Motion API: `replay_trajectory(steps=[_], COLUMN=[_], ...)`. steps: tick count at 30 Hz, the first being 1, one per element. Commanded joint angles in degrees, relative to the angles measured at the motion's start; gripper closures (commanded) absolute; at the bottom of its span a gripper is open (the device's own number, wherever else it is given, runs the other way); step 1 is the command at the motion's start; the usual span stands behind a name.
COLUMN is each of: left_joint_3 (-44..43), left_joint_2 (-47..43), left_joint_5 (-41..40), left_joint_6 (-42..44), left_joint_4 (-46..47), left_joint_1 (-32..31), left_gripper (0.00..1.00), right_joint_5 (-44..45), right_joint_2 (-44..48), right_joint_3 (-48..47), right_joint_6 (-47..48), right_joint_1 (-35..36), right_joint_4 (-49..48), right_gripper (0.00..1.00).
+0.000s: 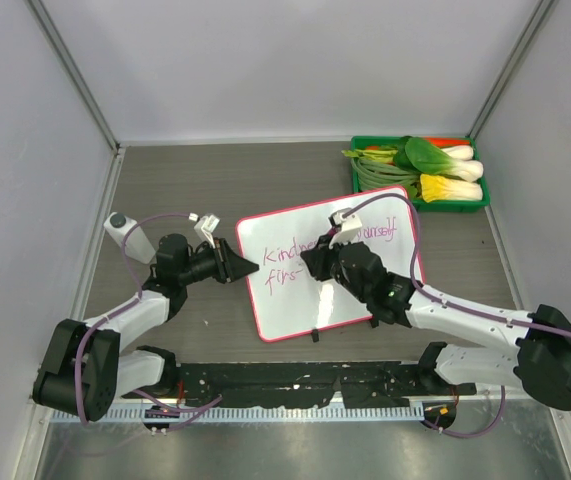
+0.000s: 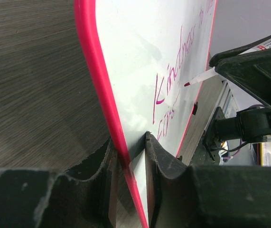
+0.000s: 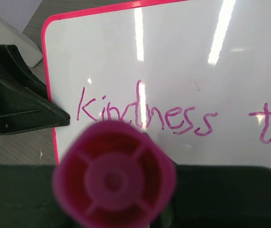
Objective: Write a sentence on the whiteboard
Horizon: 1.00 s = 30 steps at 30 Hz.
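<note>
**Second line in progress: firm board, light pen**

The glossy white whiteboard (image 1: 285, 300) with its thin pink-red frame stands at a slant on the dark wood-grain table (image 1: 165, 190), a green tray (image 1: 445, 207) of vegetables just beyond its far right corner. The pink-magenta cursive sentence (image 1: 280, 250) runs across the board's upper half. It reads "Kindness to", then a word that looks like "yourself", with a second line beneath that starts "firs".

The left gripper (image 1: 248, 267) pinches the whiteboard's left edge, one jaw in front of the frame and one behind, as the left wrist view shows. The right gripper (image 1: 317, 262) is in front of the middle of the whiteboard, clamped around a slim white marker with a magenta end (image 3: 114, 178). The marker's pink tip (image 2: 187, 84) points at the board just beside the unfinished word. Whether it touches the surface cannot be told.

The step in hand appears to be finishing that second line. To do it well:

- The tip should meet the board with light, even pressure and lift cleanly between letters.
- Strokes should carry on rightward level with "firs", well under the first line so the rows do not collide.
- The left gripper's hold matters, because the glossy board could slide or pivot under the pen's drag.
- Slow strokes should suit the small lettering.
</note>
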<state>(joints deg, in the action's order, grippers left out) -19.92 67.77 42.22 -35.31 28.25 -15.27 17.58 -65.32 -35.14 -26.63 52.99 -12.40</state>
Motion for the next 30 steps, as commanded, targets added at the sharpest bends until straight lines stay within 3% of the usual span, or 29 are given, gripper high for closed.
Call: replay_trajectory(steps=[1,30], left_joint_3=[-0.4,-0.4], left_joint_2=[1.0,1.4], left_joint_5=[-1.3,-1.3], left_joint_6=[4.3,4.4], left_joint_4=[-2.8,-2.7], left_joint_1=[-1.3,-1.6], left_gripper=[1.00,1.00], right_joint_5=[1.4,-1.8], right_joint_2=[-0.3,3.3], right_joint_3=[-2.0,5.6], right_joint_6=[0.9,-2.1], right_joint_1=[-0.3,-0.3], right_joint_4=[-2.7,1.1], right_gripper=[0.99,0.99])
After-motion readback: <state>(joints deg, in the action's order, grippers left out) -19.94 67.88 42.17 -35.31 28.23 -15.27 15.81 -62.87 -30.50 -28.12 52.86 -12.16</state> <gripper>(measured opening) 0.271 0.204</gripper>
